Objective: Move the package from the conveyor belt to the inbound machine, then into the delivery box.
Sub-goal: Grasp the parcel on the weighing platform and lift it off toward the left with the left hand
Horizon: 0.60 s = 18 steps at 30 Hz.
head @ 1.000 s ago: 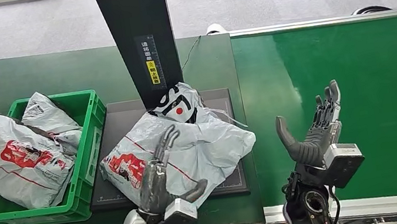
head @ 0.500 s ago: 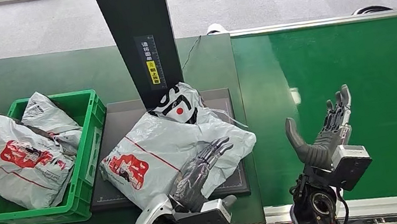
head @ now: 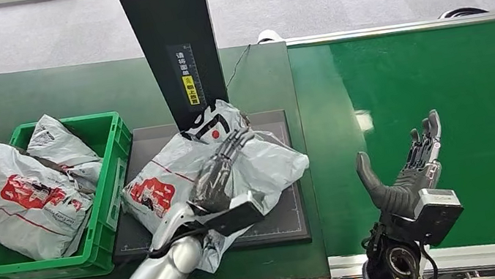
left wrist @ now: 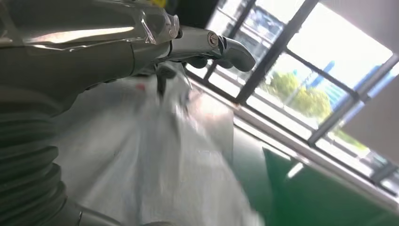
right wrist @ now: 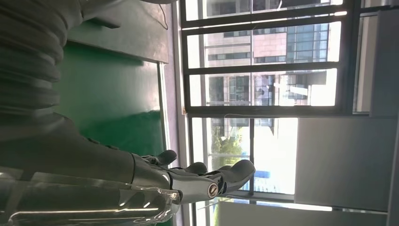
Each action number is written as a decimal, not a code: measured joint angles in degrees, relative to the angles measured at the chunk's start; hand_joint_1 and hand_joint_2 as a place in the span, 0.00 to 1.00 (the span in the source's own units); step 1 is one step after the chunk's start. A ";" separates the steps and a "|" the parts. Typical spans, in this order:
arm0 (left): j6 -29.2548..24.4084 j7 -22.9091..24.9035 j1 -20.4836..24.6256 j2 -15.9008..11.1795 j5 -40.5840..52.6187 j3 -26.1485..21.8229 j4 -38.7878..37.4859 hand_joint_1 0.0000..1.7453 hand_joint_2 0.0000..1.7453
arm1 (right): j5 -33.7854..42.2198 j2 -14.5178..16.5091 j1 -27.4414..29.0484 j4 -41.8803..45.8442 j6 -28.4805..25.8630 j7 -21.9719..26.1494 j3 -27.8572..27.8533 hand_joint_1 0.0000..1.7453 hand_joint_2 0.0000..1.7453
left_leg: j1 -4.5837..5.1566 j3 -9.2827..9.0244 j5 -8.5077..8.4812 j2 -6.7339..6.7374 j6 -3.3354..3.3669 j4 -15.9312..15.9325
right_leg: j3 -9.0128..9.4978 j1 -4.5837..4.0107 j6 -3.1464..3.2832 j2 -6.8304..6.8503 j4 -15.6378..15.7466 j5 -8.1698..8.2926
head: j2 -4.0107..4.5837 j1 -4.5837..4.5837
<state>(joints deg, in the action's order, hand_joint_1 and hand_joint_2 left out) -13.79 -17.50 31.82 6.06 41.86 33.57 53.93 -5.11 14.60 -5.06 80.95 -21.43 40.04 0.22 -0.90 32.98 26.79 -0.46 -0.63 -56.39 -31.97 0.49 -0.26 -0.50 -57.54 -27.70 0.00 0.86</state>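
Grey plastic package [head: 234, 167] is lying on the dark platform of the inbound machine [head: 293, 218], beside the green delivery box [head: 109, 197]. Your left hand [head: 217, 177] is moving quickly across it, fingers extended, gripping nothing. Your right hand [head: 405, 175] is hovering open, palm up, over the conveyor belt [head: 443, 80].

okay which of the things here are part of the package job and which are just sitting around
Part of the job:
package on the inbound machine
left hand moving across the package
conveyor belt
green box
right hand, open over the belt

Just there:
two bags already in the box
black post with yellow label
green table
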 joint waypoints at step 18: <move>-0.81 -4.69 1.28 -6.14 -10.55 -15.92 5.22 0.00 1.00 | 0.31 -0.42 3.12 3.30 -0.61 0.00 0.96 0.00 1.00 | 0.00 0.06 0.01 0.02 0.00 0.00 | -0.05 0.00 -0.01 -0.01 -0.01 -0.02 | -0.01 0.00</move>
<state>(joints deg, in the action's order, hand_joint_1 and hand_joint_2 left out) -14.60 -22.19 33.10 -0.08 31.31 17.65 59.15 -4.80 14.18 -1.93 84.25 -22.03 40.04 1.18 -0.89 33.03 26.80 -0.44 -0.63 -56.39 -32.02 0.49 -0.26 -0.50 -57.55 -27.72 -0.01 0.86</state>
